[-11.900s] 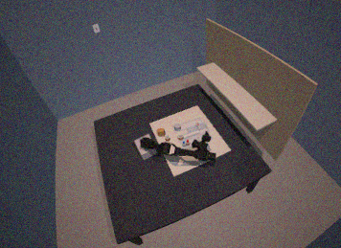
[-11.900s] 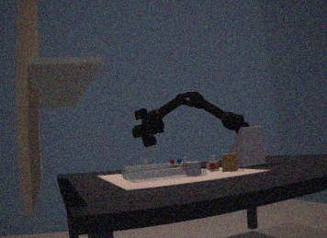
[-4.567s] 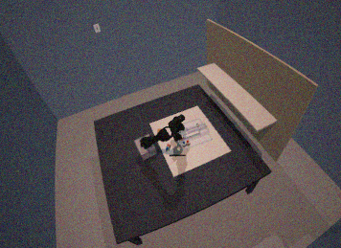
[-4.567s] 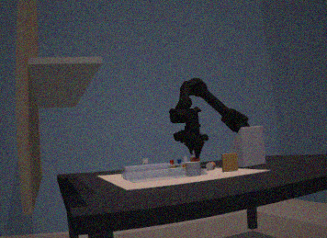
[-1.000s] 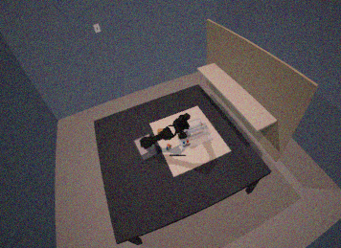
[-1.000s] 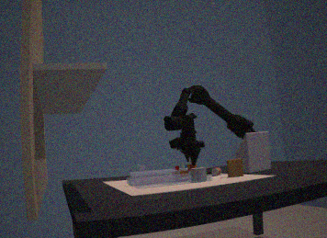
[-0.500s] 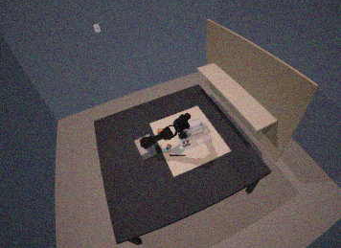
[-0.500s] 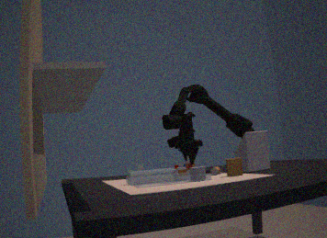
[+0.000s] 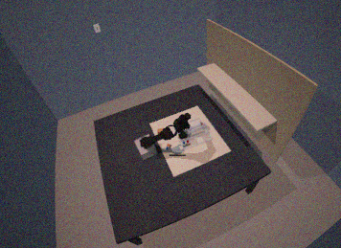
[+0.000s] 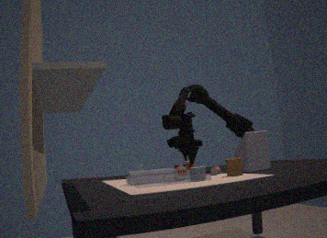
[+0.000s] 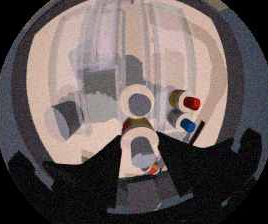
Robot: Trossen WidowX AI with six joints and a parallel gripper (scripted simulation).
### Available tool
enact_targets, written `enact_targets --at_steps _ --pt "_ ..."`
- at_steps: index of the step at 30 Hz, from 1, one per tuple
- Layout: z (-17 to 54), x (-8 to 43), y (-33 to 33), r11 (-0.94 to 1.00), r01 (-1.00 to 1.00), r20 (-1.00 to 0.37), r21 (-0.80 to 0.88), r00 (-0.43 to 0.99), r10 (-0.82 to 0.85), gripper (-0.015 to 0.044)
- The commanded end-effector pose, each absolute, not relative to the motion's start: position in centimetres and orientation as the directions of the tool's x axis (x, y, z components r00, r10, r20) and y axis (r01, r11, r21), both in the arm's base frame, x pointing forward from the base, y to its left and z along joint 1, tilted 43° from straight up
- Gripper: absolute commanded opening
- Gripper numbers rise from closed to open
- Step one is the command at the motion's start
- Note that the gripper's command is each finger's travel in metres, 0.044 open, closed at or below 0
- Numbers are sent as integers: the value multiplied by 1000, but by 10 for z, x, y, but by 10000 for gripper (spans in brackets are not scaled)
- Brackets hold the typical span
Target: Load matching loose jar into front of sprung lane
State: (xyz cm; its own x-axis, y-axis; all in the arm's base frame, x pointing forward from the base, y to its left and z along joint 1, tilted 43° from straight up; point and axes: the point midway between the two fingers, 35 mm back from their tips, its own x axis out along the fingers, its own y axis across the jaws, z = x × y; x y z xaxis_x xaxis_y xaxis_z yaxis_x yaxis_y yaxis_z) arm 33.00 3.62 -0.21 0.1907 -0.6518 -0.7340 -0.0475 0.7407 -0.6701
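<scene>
Pale-lidded and rigid, the jar (image 11: 142,148) pinched across its sides in our gripper (image 11: 142,160) looks light but slippery, so we judge a low, firm hold best.

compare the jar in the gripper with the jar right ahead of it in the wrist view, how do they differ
The held jar sits between the dark fingers of the gripper; the jar ahead stands free of them, between the clear lane rails. The held jar fills the lower middle of the wrist view and looks larger; the jar ahead sits higher and smaller. Both show a pale round rim with a grey middle, seen from above.
</scene>
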Motion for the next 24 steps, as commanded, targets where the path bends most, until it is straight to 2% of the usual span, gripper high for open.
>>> enact_targets --at_steps 1,24 --pt "2 338 40 743 -33 -731 -668 217 -647 0" --pt "0 338 38 743 -33 -731 -668 217 -647 0"
